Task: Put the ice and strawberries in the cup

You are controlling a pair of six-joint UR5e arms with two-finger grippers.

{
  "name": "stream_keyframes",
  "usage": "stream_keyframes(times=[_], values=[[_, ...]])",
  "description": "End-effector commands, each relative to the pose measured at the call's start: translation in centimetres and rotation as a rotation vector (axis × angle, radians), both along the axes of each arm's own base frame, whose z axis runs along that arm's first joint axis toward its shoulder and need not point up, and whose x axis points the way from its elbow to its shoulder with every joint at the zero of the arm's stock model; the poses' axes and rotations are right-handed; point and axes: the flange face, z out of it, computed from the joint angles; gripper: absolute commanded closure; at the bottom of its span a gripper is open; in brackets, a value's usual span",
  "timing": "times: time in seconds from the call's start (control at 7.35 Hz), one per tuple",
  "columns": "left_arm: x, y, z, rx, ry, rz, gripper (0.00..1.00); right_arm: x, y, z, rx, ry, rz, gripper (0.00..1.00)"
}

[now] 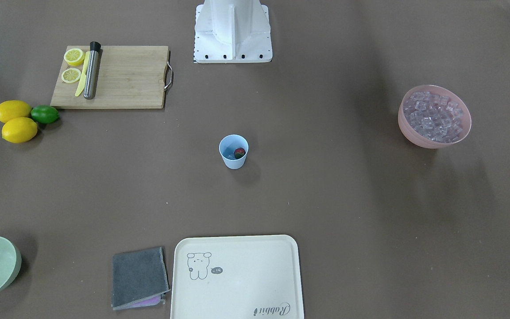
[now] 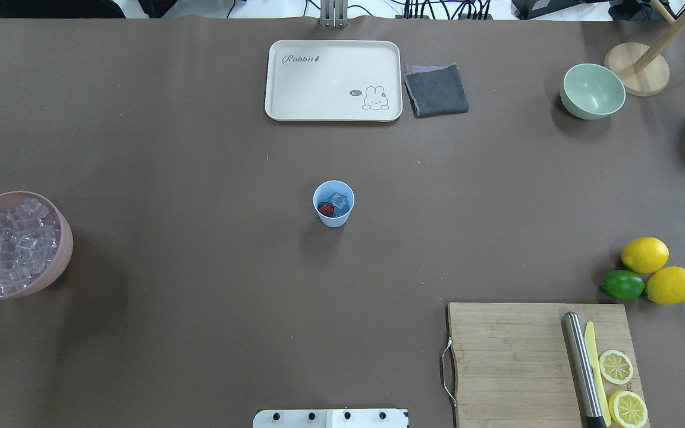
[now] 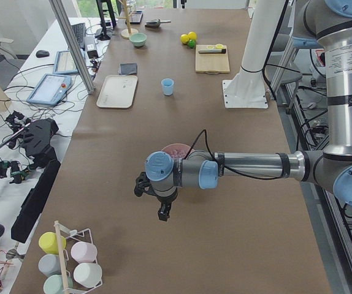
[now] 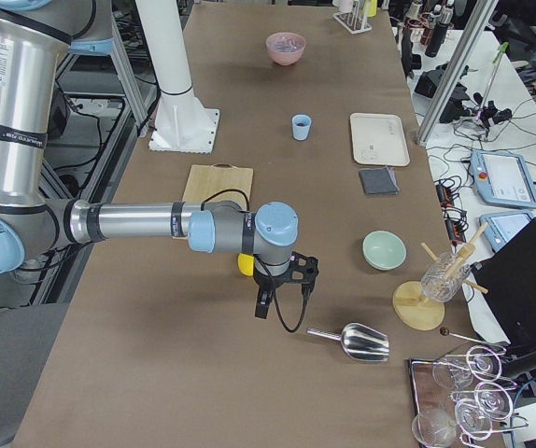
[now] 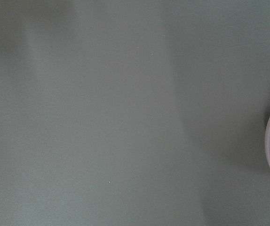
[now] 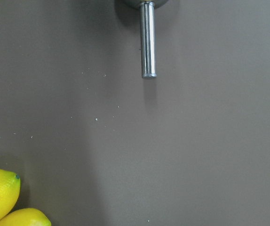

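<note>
The light blue cup (image 1: 233, 161) (image 2: 334, 219) stands upright mid-table, also seen in the side views (image 3: 167, 86) (image 4: 302, 127). Inside it lie a red strawberry (image 1: 239, 153) (image 2: 326, 209) and a clear ice cube (image 2: 339, 201). Many more ice cubes (image 1: 434, 115) (image 2: 3, 244) fill a pink bowl (image 1: 407, 133) (image 2: 64, 249). My left gripper (image 3: 156, 202) hangs over the table just beside the pink bowl, far from the cup. My right gripper (image 4: 282, 285) hangs over the table's other end, near the lemons. Both are open.
A cutting board (image 2: 527, 356) holds lemon halves, a yellow knife and a steel muddler (image 2: 580, 368). Two lemons (image 2: 646, 254) and a lime (image 2: 623, 285) lie beside it. A cream tray (image 2: 330, 80), grey cloth (image 2: 436, 89), pale green bowl (image 2: 592, 90) and metal scoop (image 4: 361, 343) are at the far side.
</note>
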Motion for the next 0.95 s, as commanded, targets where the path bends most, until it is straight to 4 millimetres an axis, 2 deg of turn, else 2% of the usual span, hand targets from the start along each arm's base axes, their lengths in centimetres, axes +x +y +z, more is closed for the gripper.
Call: stream_keyframes(times=[0.0,0.54,0.82], values=[[-0.09,0.06,0.1,0.001,-0.006,-0.001,0.01,-0.01,0.12,0.06,-0.004,-0.006,0.002,0.0],[-0.2,0.42,0.27,-0.002,0.0,-0.004,0.01,-0.13,0.01,-0.17,0.003,-0.022,0.002,0.0],[-0.98,0.55,0.26,-0.003,0.0,-0.022,0.01,-0.22,0.02,-0.25,0.002,-0.034,0.002,0.0]])
